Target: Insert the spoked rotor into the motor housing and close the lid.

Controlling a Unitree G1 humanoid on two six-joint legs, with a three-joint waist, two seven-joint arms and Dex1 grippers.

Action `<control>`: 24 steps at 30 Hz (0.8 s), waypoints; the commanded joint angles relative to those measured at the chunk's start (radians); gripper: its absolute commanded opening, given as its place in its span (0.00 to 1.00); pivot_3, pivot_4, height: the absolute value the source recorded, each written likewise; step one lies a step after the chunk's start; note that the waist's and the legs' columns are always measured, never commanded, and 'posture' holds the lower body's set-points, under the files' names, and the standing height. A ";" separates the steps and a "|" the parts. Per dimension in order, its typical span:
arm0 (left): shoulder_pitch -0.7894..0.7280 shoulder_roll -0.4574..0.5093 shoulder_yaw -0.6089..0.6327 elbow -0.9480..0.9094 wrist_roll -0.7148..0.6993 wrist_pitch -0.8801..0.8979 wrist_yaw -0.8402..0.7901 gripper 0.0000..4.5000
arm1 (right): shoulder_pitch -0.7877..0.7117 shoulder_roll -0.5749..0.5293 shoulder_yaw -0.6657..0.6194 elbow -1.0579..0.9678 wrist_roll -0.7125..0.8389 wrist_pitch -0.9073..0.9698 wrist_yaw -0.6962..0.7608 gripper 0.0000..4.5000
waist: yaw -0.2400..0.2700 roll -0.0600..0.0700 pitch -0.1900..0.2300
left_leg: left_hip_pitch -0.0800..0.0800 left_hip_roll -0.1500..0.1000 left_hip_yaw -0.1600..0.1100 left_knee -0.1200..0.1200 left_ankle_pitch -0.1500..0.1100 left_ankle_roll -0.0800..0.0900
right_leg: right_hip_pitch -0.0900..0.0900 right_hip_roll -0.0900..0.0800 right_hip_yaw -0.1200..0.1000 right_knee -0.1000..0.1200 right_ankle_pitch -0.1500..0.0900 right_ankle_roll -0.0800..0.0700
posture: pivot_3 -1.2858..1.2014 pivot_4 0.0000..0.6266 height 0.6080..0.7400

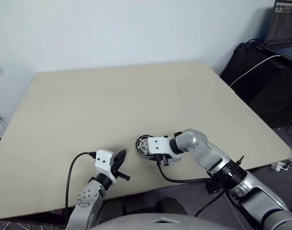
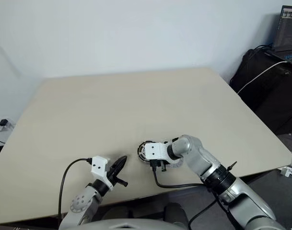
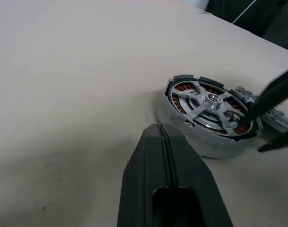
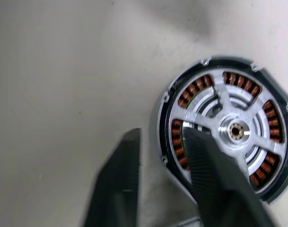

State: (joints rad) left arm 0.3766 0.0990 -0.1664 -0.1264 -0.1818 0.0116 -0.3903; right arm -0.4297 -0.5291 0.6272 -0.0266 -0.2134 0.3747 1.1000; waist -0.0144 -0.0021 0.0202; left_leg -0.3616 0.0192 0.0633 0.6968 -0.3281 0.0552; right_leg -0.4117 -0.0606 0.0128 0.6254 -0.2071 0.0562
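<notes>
Two black ribbed fingers [image 4: 207, 175] of our right pincer [image 4: 158, 177] stand apart astride the round motor housing [image 4: 227, 130] rim; shiny spoked rotor [image 4: 236, 131] sits inside copper windings. Left pincer [image 3: 161, 146] is closed nearby.

Silver arms, black fingers [image 1: 120, 162], cables

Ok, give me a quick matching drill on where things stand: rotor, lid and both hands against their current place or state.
Things:
1. spoked rotor
2. lid
3. left hand
4. right hand

States:
A. shut, off to the side of the parts
B. seated inside the motor housing
C. open, one finger over the rotor, the other outside the housing's rim
D. flat on the table beside the housing

Pairs: 1-B, 2-D, 3-A, 4-C
</notes>
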 commanded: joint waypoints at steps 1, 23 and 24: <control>-0.007 -0.007 0.002 -0.042 -0.015 -0.018 0.002 0.00 | -0.018 -0.007 -0.051 -0.067 0.031 -0.004 0.007 0.51 | 0.000 0.000 0.000 | 0.000 0.000 0.000 0.000 0.000 0.000 | 0.000 0.000 0.000 0.000 0.000 0.000 | 0.52 0.00 1.00; 0.006 0.028 0.000 -0.066 -0.026 -0.010 -0.014 0.00 | 0.518 0.146 -0.562 -0.511 0.095 0.389 -0.611 0.00 | 0.001 0.001 -0.001 | 0.000 0.003 -0.001 0.000 0.000 0.000 | -0.001 -0.001 0.000 0.000 -0.001 0.000 | 0.52 0.00 1.00; 0.005 0.030 0.001 -0.067 -0.028 -0.008 -0.016 0.00 | 0.544 0.164 -0.582 -0.527 0.101 0.397 -0.634 0.00 | 0.000 0.002 -0.002 | 0.001 0.003 -0.001 0.000 0.000 0.000 | -0.001 -0.001 0.000 0.000 -0.003 0.004 | 0.52 0.00 1.00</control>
State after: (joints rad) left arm 0.3876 0.1246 -0.1667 -0.1446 -0.1988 0.0125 -0.3970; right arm 0.1106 -0.3796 0.0916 -0.4933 -0.1193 0.7618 0.5138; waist -0.0143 -0.0003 0.0186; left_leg -0.3607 0.0236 0.0626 0.6967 -0.3284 0.0548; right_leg -0.4134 -0.0613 0.0124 0.6257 -0.2108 0.0613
